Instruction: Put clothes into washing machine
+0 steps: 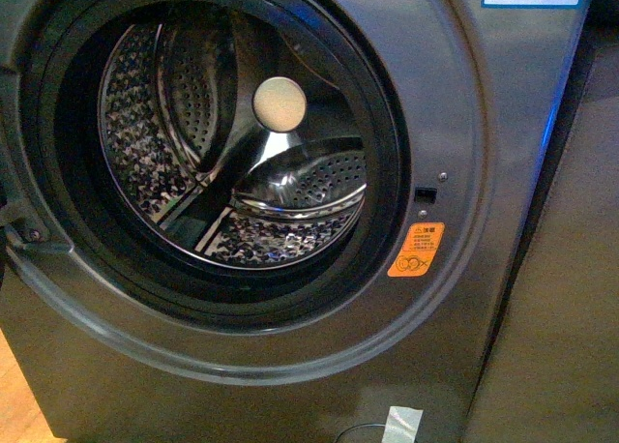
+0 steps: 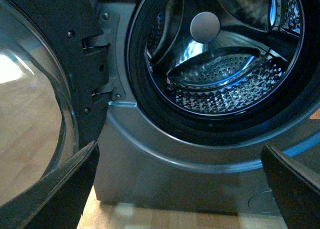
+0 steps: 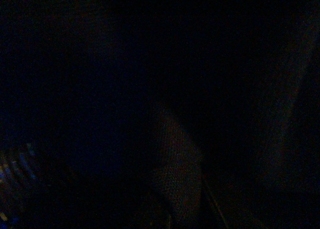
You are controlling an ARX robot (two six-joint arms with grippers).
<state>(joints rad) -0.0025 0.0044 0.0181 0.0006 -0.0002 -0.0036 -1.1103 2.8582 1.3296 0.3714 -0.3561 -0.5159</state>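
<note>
The washer (image 1: 464, 172) stands right in front of us with its door (image 2: 45, 114) swung fully aside on the left, so the porthole is clear. The drum (image 1: 135, 143) looks empty: only bare perforated steel and the paddles show. We see the clothes in none of the views, so we cannot say where they are. The right wrist view is dark, so we cannot tell how the right hand stands or whether it carries anything.

Our left hand (image 2: 179, 146) hangs low before the porthole, spread wide and holding nothing, its fingers (image 2: 60, 189) at either side of the view.

We expect clothes to be soft, limp and light, sagging and trailing from any grip. A pinch on a thick bunched fold near the middle should carry them better than an edge. A dangling end could catch on the black door seal (image 1: 382, 124).
</note>
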